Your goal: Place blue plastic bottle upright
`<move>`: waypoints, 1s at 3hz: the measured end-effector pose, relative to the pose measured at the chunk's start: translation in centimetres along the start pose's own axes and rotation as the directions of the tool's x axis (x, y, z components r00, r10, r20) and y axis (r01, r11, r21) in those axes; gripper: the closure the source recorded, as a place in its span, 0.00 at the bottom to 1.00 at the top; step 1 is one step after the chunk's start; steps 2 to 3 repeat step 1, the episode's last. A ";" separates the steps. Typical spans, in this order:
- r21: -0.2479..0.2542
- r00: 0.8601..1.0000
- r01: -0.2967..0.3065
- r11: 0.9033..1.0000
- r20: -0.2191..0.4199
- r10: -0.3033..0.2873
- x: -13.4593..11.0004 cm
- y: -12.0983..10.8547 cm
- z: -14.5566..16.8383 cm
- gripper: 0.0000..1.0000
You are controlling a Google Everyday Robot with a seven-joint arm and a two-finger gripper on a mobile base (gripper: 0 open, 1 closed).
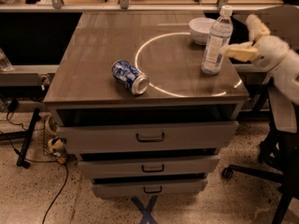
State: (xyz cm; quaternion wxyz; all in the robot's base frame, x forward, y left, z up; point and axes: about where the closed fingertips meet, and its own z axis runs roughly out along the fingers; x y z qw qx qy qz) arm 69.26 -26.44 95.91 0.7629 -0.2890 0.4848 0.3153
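The blue plastic bottle (pixel 216 41), clear with a white cap and a pale label, stands upright near the right edge of the brown cabinet top (pixel 93 64), inside the white circle line. My gripper (pixel 247 39) is just to the right of the bottle, off the cabinet's edge. It is open and holds nothing. One cream finger (pixel 239 52) points left toward the bottle, apart from it.
A blue-and-white can (pixel 130 77) lies on its side left of centre. A white bowl (pixel 202 29) sits behind the bottle. Three drawers (pixel 149 136) are below the top. An office chair base (pixel 261 167) stands at the right, and cables lie on the floor at the left.
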 end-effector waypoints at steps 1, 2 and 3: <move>0.037 0.999 0.046 0.998 -0.011 -0.045 -2.6 -2.3 -1.3 0.00; 0.037 0.999 0.046 0.998 -0.011 -0.045 -2.6 -2.3 -1.3 0.00; 0.037 0.999 0.046 0.998 -0.011 -0.045 -2.6 -2.3 -1.3 0.00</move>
